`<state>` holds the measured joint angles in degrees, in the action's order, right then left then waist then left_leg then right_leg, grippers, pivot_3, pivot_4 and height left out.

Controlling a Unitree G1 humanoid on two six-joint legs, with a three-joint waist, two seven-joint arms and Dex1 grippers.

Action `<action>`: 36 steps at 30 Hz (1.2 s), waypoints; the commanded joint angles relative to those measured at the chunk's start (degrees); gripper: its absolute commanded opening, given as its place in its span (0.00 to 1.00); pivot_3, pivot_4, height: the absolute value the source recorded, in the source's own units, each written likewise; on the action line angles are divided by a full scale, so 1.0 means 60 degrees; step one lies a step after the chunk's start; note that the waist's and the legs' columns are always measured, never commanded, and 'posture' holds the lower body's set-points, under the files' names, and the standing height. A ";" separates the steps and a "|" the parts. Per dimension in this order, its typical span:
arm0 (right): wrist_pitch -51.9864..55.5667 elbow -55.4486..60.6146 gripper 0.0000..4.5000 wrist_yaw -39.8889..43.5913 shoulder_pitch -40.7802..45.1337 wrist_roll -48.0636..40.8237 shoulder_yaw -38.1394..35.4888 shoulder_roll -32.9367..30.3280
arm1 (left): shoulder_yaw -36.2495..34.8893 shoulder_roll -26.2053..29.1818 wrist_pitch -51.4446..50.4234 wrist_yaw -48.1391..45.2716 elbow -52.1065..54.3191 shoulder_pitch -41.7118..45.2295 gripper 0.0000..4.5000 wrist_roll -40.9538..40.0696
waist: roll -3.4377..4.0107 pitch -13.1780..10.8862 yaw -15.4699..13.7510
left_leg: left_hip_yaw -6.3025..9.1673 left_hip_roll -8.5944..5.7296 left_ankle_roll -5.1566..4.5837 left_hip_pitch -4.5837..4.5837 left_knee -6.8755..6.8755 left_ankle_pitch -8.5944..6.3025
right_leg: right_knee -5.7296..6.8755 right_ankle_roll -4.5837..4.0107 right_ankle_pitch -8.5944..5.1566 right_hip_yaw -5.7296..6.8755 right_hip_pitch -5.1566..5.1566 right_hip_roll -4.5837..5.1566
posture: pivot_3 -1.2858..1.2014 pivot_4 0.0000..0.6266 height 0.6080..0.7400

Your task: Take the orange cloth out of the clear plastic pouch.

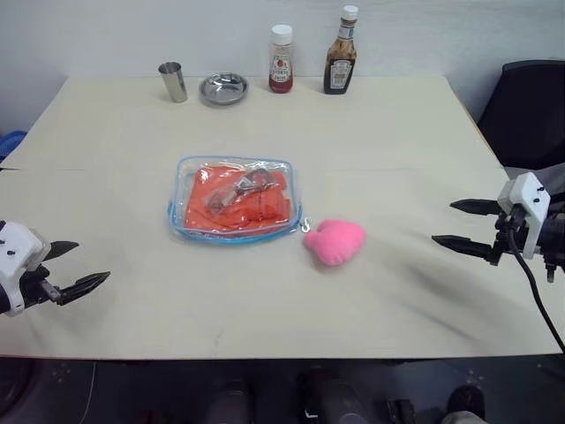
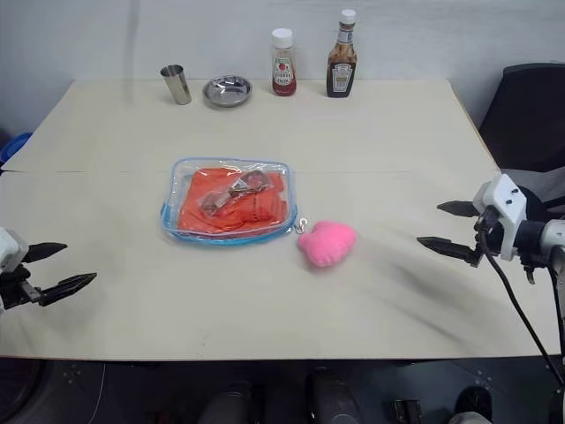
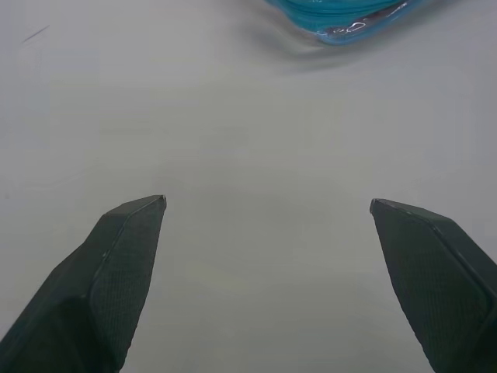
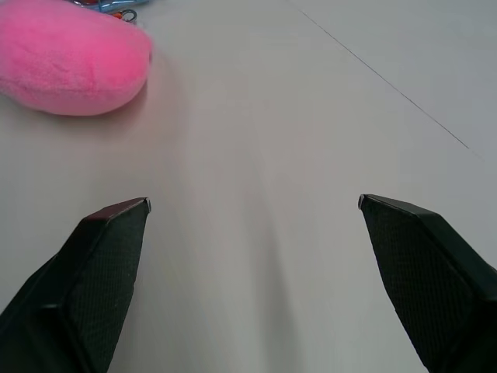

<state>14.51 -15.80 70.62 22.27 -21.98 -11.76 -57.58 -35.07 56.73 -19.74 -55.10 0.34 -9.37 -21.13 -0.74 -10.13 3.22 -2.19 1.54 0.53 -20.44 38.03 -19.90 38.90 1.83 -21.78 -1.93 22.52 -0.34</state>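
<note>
One bright orange wrinkled cloth point(image 1: 237, 199) is seen lying inside the flat clear plastic pouch w/ light blue edging point(image 1: 182, 215), flat on the pale tabletop point(image 1: 380, 150) between both grippers. Left gripper point(image 1: 78, 266) is held low near the table's front edge, well apart from the pouch, jaws spread, nothing grasped. Right gripper point(image 1: 458, 224) is likewise spread and empty, over bare table. Fluffy pink plush point(image 1: 335, 241) is found between pouch and right gripper, just beside the pouch's corner. Steel cup point(image 1: 172, 81), metal dish point(image 1: 223, 87) & 2 sauce bottles point(image 1: 281, 59) are lined along the far edge.
</note>
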 commanded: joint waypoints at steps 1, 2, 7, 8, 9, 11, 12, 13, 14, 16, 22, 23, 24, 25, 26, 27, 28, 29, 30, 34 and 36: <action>0.0184 0.0363 1.00 -0.0024 0.0151 -0.0266 -0.0299 0.0001 | -0.0430 -0.0068 -0.0163 0.0084 0.0412 0.0117 0.99 -0.0312 | 0.0000 0.0000 -0.0001 | 0.0000 0.0000 0.0000 0.0000 0.0001 0.0000 | 0.0000 0.0000 0.0000 0.0000 0.0000 0.0000 | 0.52 0.24 1.00; 0.0214 0.0394 1.00 -0.0038 0.0148 -0.0275 -0.0299 0.0014 | -0.0440 -0.0082 -0.0217 0.0112 0.0446 0.0149 0.99 -0.0357 | 0.0000 0.0000 -0.0002 | 0.0000 0.0000 0.0000 0.0000 0.0001 0.0000 | 0.0000 0.0000 0.0000 0.0000 0.0000 0.0000 | 0.52 0.24 1.00; 0.0608 0.0942 1.00 -0.0105 0.0084 -0.0523 -0.0292 0.0131 | 0.0199 -0.0199 -0.0698 0.0198 0.0974 0.1027 0.99 -0.0887 | 0.0000 0.0000 -0.0003 | 0.0000 0.0000 0.0001 0.0000 0.0004 0.0001 | 0.0006 0.0000 0.0000 0.0000 0.0000 -0.0001 | 0.52 0.24 1.00; 0.0704 0.1116 1.00 -0.0121 0.0065 -0.0585 -0.0285 0.0151 | 0.0378 -0.0222 -0.0813 0.0261 0.1084 0.1274 0.99 -0.0970 | 0.0000 0.0000 -0.0008 | 0.0000 0.0000 0.0000 0.0000 0.0006 0.0001 | 0.0007 0.0000 0.0000 0.0000 0.0000 0.0000 | 0.52 0.24 1.00; 0.0995 0.1596 1.00 -0.0267 0.0036 -0.0775 -0.0303 0.0235 | 0.0936 -0.0327 -0.1020 0.0463 0.1295 0.1978 0.99 -0.1030 | 0.0000 0.0000 -0.0023 | 0.0000 -0.0001 0.0001 0.0000 0.0011 0.0001 | 0.0011 0.0000 0.0000 0.0000 -0.0002 0.0000 | 0.52 0.24 1.00; 0.1444 0.2425 1.00 -0.0594 0.0011 -0.1018 -0.0300 0.0414 | 0.1892 -0.0575 -0.1448 0.0755 0.1472 0.3288 0.99 -0.1097 | -0.0001 -0.0001 -0.0095 | 0.0001 -0.0001 0.0004 -0.0003 0.0022 0.0005 | 0.0018 0.0001 0.0000 0.0005 -0.0004 0.0000 | 0.52 0.24 1.00; 0.1700 0.2848 1.00 -0.0788 -0.0007 -0.1172 -0.0304 0.0536 | 0.2432 -0.0790 -0.1698 0.0866 0.1469 0.4051 0.99 -0.1123 | -0.0001 -0.0001 -0.0164 | 0.0002 -0.0001 0.0007 -0.0004 0.0025 0.0007 | 0.0023 0.0001 0.0001 0.0007 -0.0005 0.0000 | 0.52 0.24 1.00; 0.1875 0.3247 1.00 -0.0932 -0.0072 -0.1294 -0.0299 0.0638 | 0.2931 -0.1005 -0.1846 0.0935 0.1365 0.4716 0.99 -0.1036 | -0.0001 0.0000 -0.0212 | 0.0002 -0.0002 0.0010 -0.0007 0.0033 0.0009 | 0.0029 0.0003 0.0001 0.0006 -0.0005 -0.0001 | 0.52 0.24 1.00; 0.2086 0.3731 1.00 -0.1027 -0.0217 -0.1476 -0.0303 0.0721 | 0.3490 -0.1296 -0.1959 0.1059 0.1157 0.5433 0.99 -0.0843 | -0.0003 0.0001 -0.0255 | 0.0001 -0.0002 0.0011 -0.0013 0.0041 0.0010 | 0.0031 0.0005 0.0003 0.0006 -0.0001 -0.0003 | 0.52 0.24 1.00; 0.2322 0.4631 1.00 -0.1130 -0.0537 -0.1706 -0.0231 0.0816 | 0.4467 -0.1874 -0.1976 0.1374 0.0421 0.6676 0.99 -0.0263 | -0.0004 0.0002 -0.0282 | 0.0000 -0.0005 0.0057 -0.0023 0.0041 0.0036 | 0.0026 0.0007 0.0004 0.0006 0.0001 -0.0004 | 0.52 0.24 1.00; 0.2918 0.6651 1.00 -0.2014 -0.0982 -0.2300 -0.0123 0.1286 | 0.6373 -0.3345 -0.0754 0.1966 -0.2789 0.9117 0.99 0.1604 | -0.0007 0.0002 -0.0241 | 0.0001 -0.0001 0.0048 -0.0118 0.0131 0.0031 | 0.0073 0.0016 0.0008 0.0007 0.0061 -0.0014 | 0.52 0.24 1.00; 0.3009 0.6874 1.00 -0.2184 -0.0987 -0.2367 -0.0122 0.1355 | 0.6586 -0.3667 -0.0442 0.2040 -0.3354 0.9427 0.99 0.1833 | -0.0011 0.0000 -0.0254 | 0.0001 -0.0001 0.0045 -0.0127 0.0143 0.0029 | 0.0080 0.0016 0.0008 0.0007 0.0073 -0.0014 | 0.52 0.24 1.00; 0.3077 0.7022 1.00 -0.2308 -0.0998 -0.2420 -0.0129 0.1392 | 0.6704 -0.3889 -0.0195 0.2060 -0.3759 0.9632 0.99 0.1986 | -0.0019 -0.0005 -0.0271 | 0.0002 -0.0001 0.0043 -0.0139 0.0164 0.0028 | 0.0095 0.0017 0.0009 0.0005 0.0084 -0.0013 | 0.52 0.24 1.00; 0.3143 0.7140 1.00 -0.2409 -0.1008 -0.2467 -0.0146 0.1422 | 0.6765 -0.4081 -0.0022 0.2027 -0.4082 0.9787 0.99 0.2066 | -0.0023 -0.0007 -0.0280 | 0.0002 -0.0002 0.0042 -0.0141 0.0179 0.0027 | 0.0089 0.0017 0.0009 0.0005 0.0090 -0.0012 | 0.52 0.24 1.00; 0.3210 0.7249 1.00 -0.2503 -0.1024 -0.2520 -0.0168 0.1443 | 0.6820 -0.4260 0.0105 0.1989 -0.4392 0.9926 0.99 0.2134 | -0.0024 -0.0008 -0.0279 | 0.0002 -0.0004 0.0042 -0.0140 0.0186 0.0027 | 0.0090 0.0017 0.0009 0.0005 0.0090 -0.0011 | 0.52 0.24 1.00; 0.3265 0.7354 1.00 -0.2578 -0.1057 -0.2569 -0.0190 0.1450 | 0.6909 -0.4386 0.0285 0.2066 -0.4749 1.0049 0.99 0.2323 | -0.0026 -0.0009 -0.0277 | 0.0001 -0.0004 0.0042 -0.0139 0.0189 0.0027 | 0.0094 0.0017 0.0009 0.0003 0.0090 -0.0010 | 0.52 0.24 1.00; 0.3308 0.7430 1.00 -0.2636 -0.1081 -0.2607 -0.0203 0.1450 | 0.6963 -0.4477 0.0437 0.2117 -0.5028 1.0142 0.99 0.2477 | -0.0026 -0.0009 -0.0275 | 0.0002 -0.0004 0.0042 -0.0139 0.0191 0.0027 | 0.0097 0.0017 0.0009 0.0003 0.0090 -0.0010 | 0.52 0.24 1.00; 0.3322 0.7501 1.00 -0.2674 -0.1116 -0.2624 -0.0212 0.1436 | 0.7011 -0.4562 0.0553 0.2160 -0.5310 1.0224 0.99 0.2608 | -0.0026 -0.0009 -0.0273 | 0.0001 -0.0003 0.0042 -0.0138 0.0190 0.0028 | 0.0098 0.0017 0.0009 0.0003 0.0090 -0.0010 | 0.52 0.24 1.00; 0.3337 0.7566 1.00 -0.2707 -0.1157 -0.2653 -0.0245 0.1416 | 0.7072 -0.4643 0.0669 0.2257 -0.5621 1.0292 0.99 0.2775 | -0.0027 -0.0009 -0.0269 | 0.0001 -0.0003 0.0043 -0.0138 0.0190 0.0028 | 0.0099 0.0017 0.0009 0.0002 0.0093 -0.0010 | 0.52 0.24 1.00; 0.3346 0.7736 1.00 -0.2840 -0.1334 -0.2719 -0.0369 0.1367 | 0.7107 -0.4829 0.0737 0.2542 -0.6234 1.0387 0.89 0.3141 | -0.0028 -0.0008 -0.0279 | -0.0001 -0.0003 0.0044 -0.0140 0.0187 0.0028 | 0.0103 0.0017 0.0009 0.0001 0.0103 -0.0011 | 0.52 0.24 1.00; 0.3337 0.7786 1.00 -0.2889 -0.1414 -0.2744 -0.0395 0.1369 | 0.7064 -0.4878 0.0777 0.2529 -0.6262 1.0363 0.76 0.3174 | -0.0029 -0.0008 -0.0282 | -0.0001 -0.0003 0.0044 -0.0141 0.0187 0.0028 | 0.0104 0.0016 0.0009 0.0000 0.0105 -0.0010 | 0.52 0.24 1.00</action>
<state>35.00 28.43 53.78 14.02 -37.24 -11.73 -48.99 7.82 27.46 -15.76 -40.52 -36.91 51.70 -3.21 -0.91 -10.17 1.52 -2.20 1.52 0.80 -21.29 39.16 -19.73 39.52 1.93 -21.73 -1.93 23.15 -0.40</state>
